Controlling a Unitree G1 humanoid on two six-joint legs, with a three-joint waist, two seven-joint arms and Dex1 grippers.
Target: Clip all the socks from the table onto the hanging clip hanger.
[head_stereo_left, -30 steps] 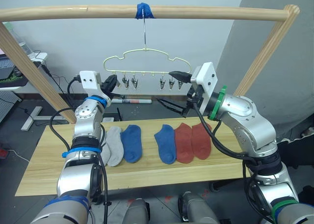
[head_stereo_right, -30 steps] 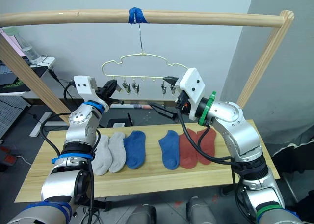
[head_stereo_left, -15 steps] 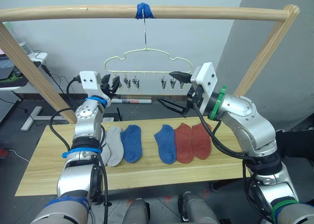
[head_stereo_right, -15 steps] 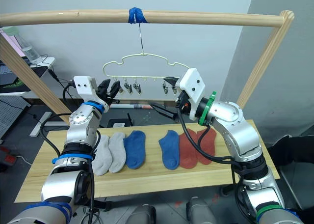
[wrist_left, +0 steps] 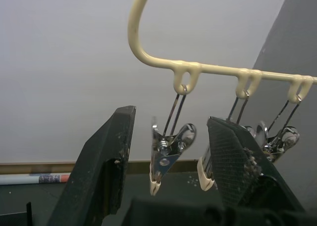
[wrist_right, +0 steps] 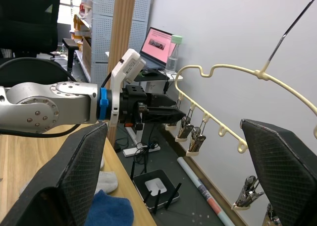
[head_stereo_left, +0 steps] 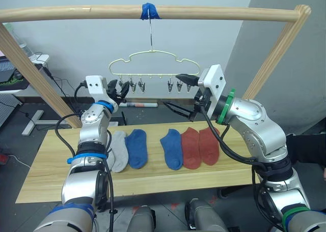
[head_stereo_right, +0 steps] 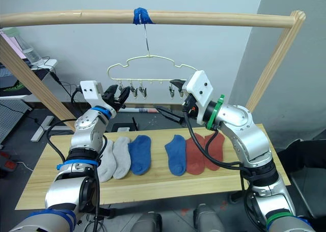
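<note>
Several socks lie in a row on the table (head_stereo_left: 46, 163): two grey (head_stereo_left: 118, 149), two blue (head_stereo_left: 136, 147), two rust red (head_stereo_left: 190, 146). The pale yellow clip hanger (head_stereo_left: 153, 54) hangs by its hook from the top pole. My left gripper (head_stereo_left: 121, 89) is open at the hanger's left end. Its fingers (wrist_left: 106, 161) stand either side of the leftmost clip (wrist_left: 168, 154) without pinching it. At the hanger's right end my right gripper (head_stereo_left: 182, 93) stands wide open and holds nothing, its upper finger (head_stereo_left: 186, 78) beside the right clips (head_stereo_left: 178, 86).
A round wooden pole frame (head_stereo_left: 76, 12) spans the table, with slanted legs at left (head_stereo_left: 30, 69) and right (head_stereo_left: 277, 54). Blue tape (head_stereo_left: 149, 10) marks where the hook hangs. A desk with a laptop (wrist_right: 161, 40) stands behind on the left.
My left gripper has gone from shut to open and shifted slightly right, so its fingers now straddle the leftmost clip. The right arm and the socks have not moved.
</note>
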